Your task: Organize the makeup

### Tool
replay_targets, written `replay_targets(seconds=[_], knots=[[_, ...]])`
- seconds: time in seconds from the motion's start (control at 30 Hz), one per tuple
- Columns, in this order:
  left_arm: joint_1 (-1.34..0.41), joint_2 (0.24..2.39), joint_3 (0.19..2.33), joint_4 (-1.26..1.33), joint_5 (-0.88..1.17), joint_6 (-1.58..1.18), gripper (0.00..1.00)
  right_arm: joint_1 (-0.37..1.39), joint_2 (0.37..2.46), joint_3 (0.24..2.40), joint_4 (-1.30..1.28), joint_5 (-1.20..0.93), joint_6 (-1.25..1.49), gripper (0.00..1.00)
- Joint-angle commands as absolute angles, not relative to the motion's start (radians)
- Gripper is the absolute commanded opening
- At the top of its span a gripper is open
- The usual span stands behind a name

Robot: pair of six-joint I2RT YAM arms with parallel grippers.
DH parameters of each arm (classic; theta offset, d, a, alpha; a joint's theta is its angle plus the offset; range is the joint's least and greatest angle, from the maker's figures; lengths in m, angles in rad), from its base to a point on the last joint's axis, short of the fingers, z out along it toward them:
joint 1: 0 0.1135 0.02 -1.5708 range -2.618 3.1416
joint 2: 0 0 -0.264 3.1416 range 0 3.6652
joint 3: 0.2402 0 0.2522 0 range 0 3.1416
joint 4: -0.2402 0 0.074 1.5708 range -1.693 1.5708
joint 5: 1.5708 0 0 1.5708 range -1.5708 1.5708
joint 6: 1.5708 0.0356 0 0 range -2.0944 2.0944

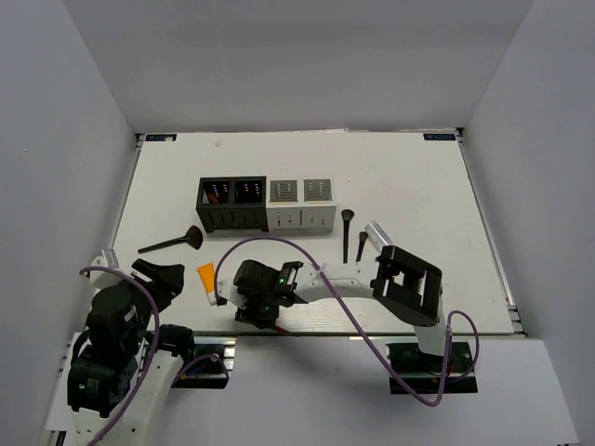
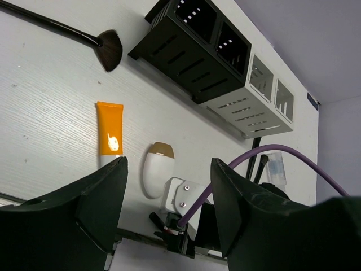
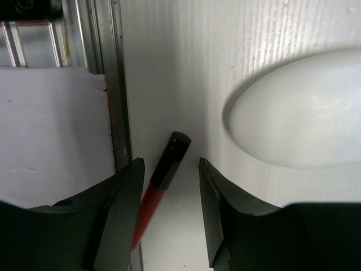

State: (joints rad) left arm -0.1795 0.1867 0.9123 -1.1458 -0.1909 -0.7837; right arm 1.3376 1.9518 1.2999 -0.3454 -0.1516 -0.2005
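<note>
My right gripper (image 1: 265, 295) is open and low over the table's front edge. In the right wrist view a dark-red stick (image 3: 161, 180) with a black cap lies between its fingers (image 3: 169, 164), close to the left one. The white egg-shaped piece (image 3: 299, 113) lies just beyond it. The orange tube (image 1: 208, 279) lies to the left, beside the egg (image 2: 155, 169) in the left wrist view. My left gripper (image 1: 158, 277) is open and empty, near the tube (image 2: 109, 132). Two black brushes (image 1: 346, 232) and a clear bottle (image 1: 376, 232) lie at the right. Another red stick shows in the black organizer.
The black organizer (image 1: 232, 203) and the grey-white organizer (image 1: 301, 204) stand side by side at mid table. A black fan brush (image 1: 172, 242) lies left of them. A metal rail (image 3: 115, 84) runs along the front edge by the red stick. A purple cable (image 1: 297, 246) arcs over the right arm.
</note>
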Motion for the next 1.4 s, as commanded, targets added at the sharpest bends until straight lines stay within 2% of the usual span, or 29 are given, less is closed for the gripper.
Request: replay_targets(seconds=[0.0,0.17,0.4,0.5,0.53,0.6,0.8,0.97,1.2,1.37], knots=[[-0.183,0.184,0.94,-1.164,-0.212,-0.765,0.7,1.347,1.974,1.325,-0.322,-0.11,-0.196,0.49],[-0.183,0.187,0.945,-1.172,-0.224,-0.756,0.7,1.348,1.987,1.307,-0.318,-0.104,-0.204,0.35],[-0.183,0.189,0.937,-1.17,-0.227,-0.755,0.69,1.345,1.987,1.266,-0.319,-0.092,-0.209,0.22],[-0.183,0.187,0.931,-1.164,-0.227,-0.756,0.69,1.342,1.98,1.25,-0.331,-0.1,-0.216,0.12],[-0.183,0.189,0.93,-1.164,-0.227,-0.756,0.68,1.341,1.977,1.246,-0.336,-0.109,-0.221,0.05],[-0.183,0.187,0.925,-1.157,-0.227,-0.755,0.68,1.336,1.962,1.241,-0.363,-0.156,-0.244,0.0],[-0.183,0.202,0.919,-1.12,-0.232,-0.746,0.65,1.299,1.864,1.287,-0.486,-0.379,-0.336,0.0],[-0.183,0.232,0.92,-1.065,-0.229,-0.726,0.57,1.198,1.778,1.403,-0.609,-0.615,-0.409,0.0],[-0.183,0.291,0.971,-1.012,-0.271,-0.68,0.53,1.028,1.762,1.62,-0.588,-0.611,-0.397,0.0],[-0.183,0.319,0.96,-0.977,-0.243,-0.673,0.52,0.907,1.899,1.889,-0.471,-0.607,-0.325,0.0]])
